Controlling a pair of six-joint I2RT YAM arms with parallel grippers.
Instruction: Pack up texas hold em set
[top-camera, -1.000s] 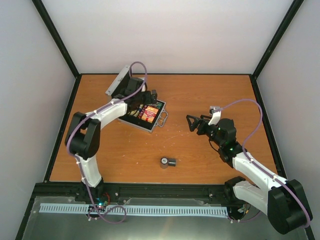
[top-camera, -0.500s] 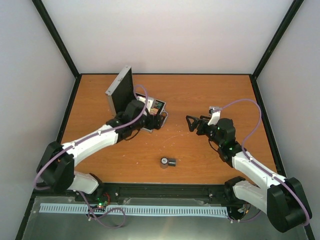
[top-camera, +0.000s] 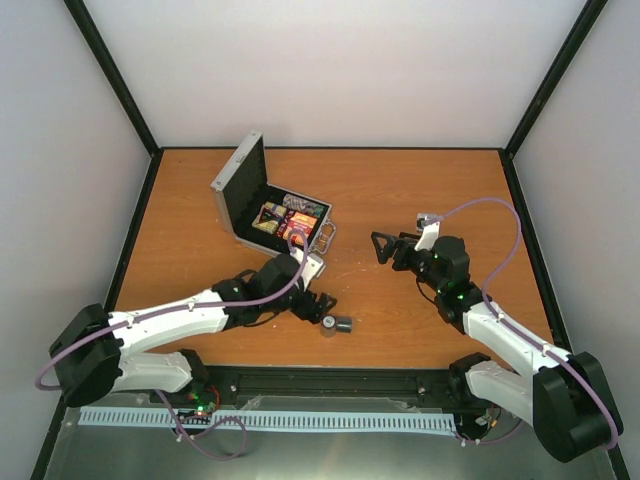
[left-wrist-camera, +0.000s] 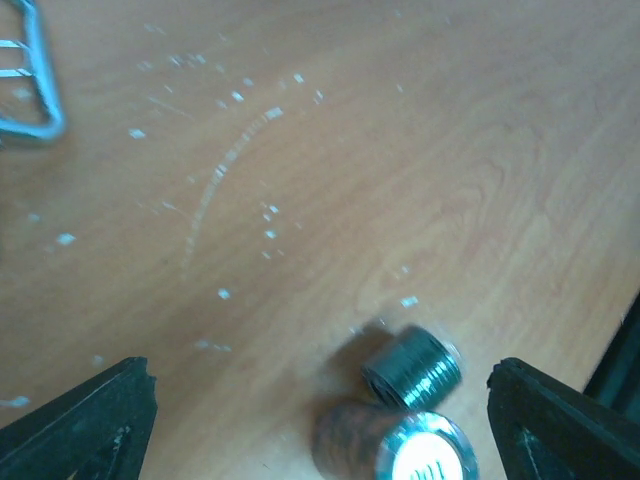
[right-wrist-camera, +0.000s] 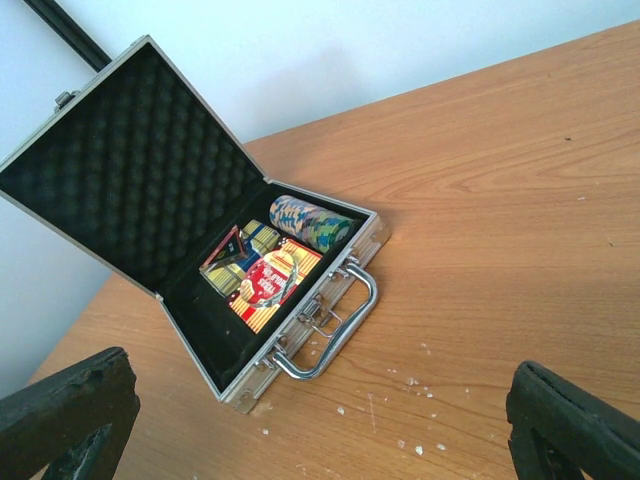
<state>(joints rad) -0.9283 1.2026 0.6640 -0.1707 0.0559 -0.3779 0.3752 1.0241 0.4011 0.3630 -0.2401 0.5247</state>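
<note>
Inspection at this moment, read from all three views.

1. The silver case (right-wrist-camera: 262, 372) lies open on the far left part of the counter (top-camera: 420, 190). Its lid (right-wrist-camera: 130, 170) is raised and leaning back, showing black egg-crate foam. The metal handle (right-wrist-camera: 340, 322) sits on the front wall, facing the right arm.

2. Inside the case I see a roll of striped chips (right-wrist-camera: 310, 224) lying on its side along the right end. The card boxes (right-wrist-camera: 268, 278) lie flat beside it, one red and yellow on top. The rest of the contents are too small for me to identify.

3. Two loose chip stacks (top-camera: 335, 324) rest on the counter near its front edge, well apart from the case. In the left wrist view they touch or nearly touch. The dark stack (left-wrist-camera: 412, 365) lies on its side. The reddish stack (left-wrist-camera: 395, 450) turns a pale end face to the camera. Both are blurred.

4. The left hand (top-camera: 318, 306) hangs just beside these stacks on their left. Its fingers (left-wrist-camera: 90, 420) are spread wide and hold nothing.

5. The right hand (top-camera: 382, 247) hovers above the counter to the right of the case and points toward it. It is released, its fingers (right-wrist-camera: 570, 430) far apart and empty.
</note>
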